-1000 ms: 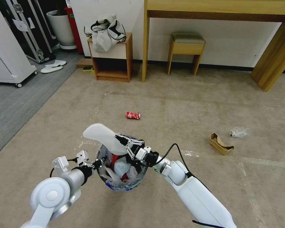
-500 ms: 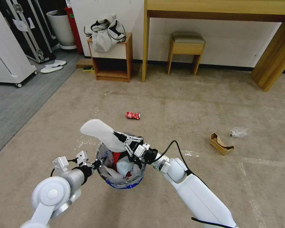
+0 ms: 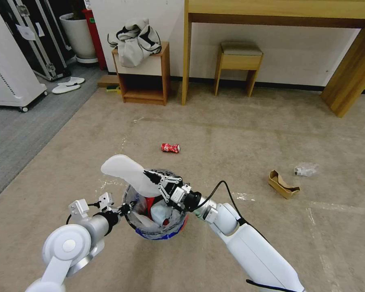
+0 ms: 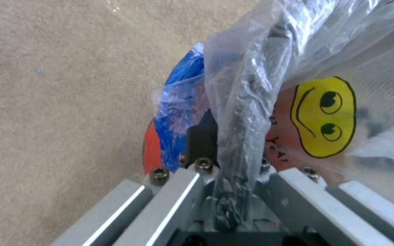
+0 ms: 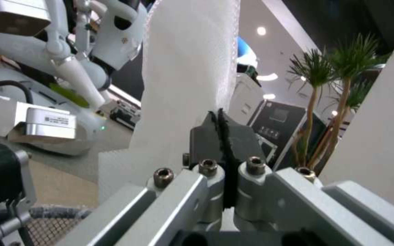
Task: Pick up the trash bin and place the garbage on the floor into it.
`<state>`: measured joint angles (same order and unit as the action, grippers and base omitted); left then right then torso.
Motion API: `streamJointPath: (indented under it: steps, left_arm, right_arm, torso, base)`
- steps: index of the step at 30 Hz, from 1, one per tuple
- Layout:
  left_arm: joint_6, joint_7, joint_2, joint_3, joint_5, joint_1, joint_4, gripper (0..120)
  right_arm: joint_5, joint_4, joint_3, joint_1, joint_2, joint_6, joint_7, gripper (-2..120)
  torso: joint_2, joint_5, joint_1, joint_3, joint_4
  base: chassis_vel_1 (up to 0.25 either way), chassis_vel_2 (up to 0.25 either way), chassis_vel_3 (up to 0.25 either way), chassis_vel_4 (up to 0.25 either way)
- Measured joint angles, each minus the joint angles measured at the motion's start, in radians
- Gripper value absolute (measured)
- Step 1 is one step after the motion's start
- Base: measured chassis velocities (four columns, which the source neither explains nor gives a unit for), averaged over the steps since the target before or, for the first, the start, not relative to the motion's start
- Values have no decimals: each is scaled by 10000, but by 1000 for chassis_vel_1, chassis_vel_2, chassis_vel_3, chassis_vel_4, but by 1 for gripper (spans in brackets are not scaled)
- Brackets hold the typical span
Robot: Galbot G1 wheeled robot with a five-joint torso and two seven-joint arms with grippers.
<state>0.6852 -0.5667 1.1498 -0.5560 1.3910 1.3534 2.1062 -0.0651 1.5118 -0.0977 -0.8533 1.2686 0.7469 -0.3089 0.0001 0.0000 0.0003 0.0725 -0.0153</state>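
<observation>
Closest to the robot, above the near stretch of the floor, the left tool is clamped on the rim of the trash bin, its pads pinching the rim and the clear liner bag together, so the bin hangs clear of the carpet on the robot's left-centre. The left arm is bent with its elbow low and its forearm reaching forward and inward to the bin's near-left rim. Directly over the bin mouth, the right tool is closed on one end of the white slipper; in the right wrist view its dark pads meet on the slipper's edge. The slipper's long axis runs from the tool up and away to the robot's left, so most of its length overhangs the bin's far-left rim rather than the opening, and only the gripped end sits above the bag. By my judgement the drop depends on that offset: the free end needs to tip down inside the rim before the pads let go. The right arm stretches forward and left from the shoulder, wrist angled across the bin. Farther out lie the red soda can, straight ahead, and, toward the right edge, the brown cardboard scrap with the clear plastic wad just beyond it.
</observation>
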Motion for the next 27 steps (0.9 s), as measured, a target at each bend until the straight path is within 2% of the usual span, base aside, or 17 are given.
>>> streamJointPath:
  steps: [3,5,9,11,12,15,23,27]
  left_arm:
    - [-8,41,-2,-12,-84,3,-36,0]
    - [-19,73,-3,-23,-187,3,-73,0]
    - [-29,113,1,-30,-289,1,-103,0]
    - [-35,133,5,-45,-351,-7,-128,0]
    - [-35,133,5,-45,-351,-7,-128,0]
    - [-40,149,0,-68,-368,-22,-151,0]
    - [-52,162,-10,-87,-383,-75,-204,0]
    - [-55,167,-18,-105,-384,-85,-225,0]
  right_arm:
    - [29,67,4,-3,-36,-57,107,4]
    - [39,93,20,-2,-47,-75,132,16]
    - [58,141,37,4,-57,-84,154,25]
    - [67,173,60,6,-81,-88,157,36]
    - [67,173,60,6,-81,-88,157,36]
    - [98,201,106,-12,-112,-89,157,50]
    - [136,207,133,-46,-111,-91,155,67]
    - [145,158,147,-44,-92,-92,151,70]
  torso:
    - [0,0,0,-1,0]
    - [0,0,0,-1,0]
    - [0,0,0,-1,0]
    - [0,0,0,-1,0]
    - [0,0,0,-1,0]
    - [-1,0,0,-1,0]
    - [-1,0,0,-1,0]
    - [0,-1,0,-1,-1]
  base:
    - [0,0,0,0]
    - [0,0,0,0]
    - [0,0,0,0]
    - [0,0,0,0]
    - [0,0,0,0]
    - [0,0,0,0]
    - [0,0,0,0]
    - [0,0,0,0]
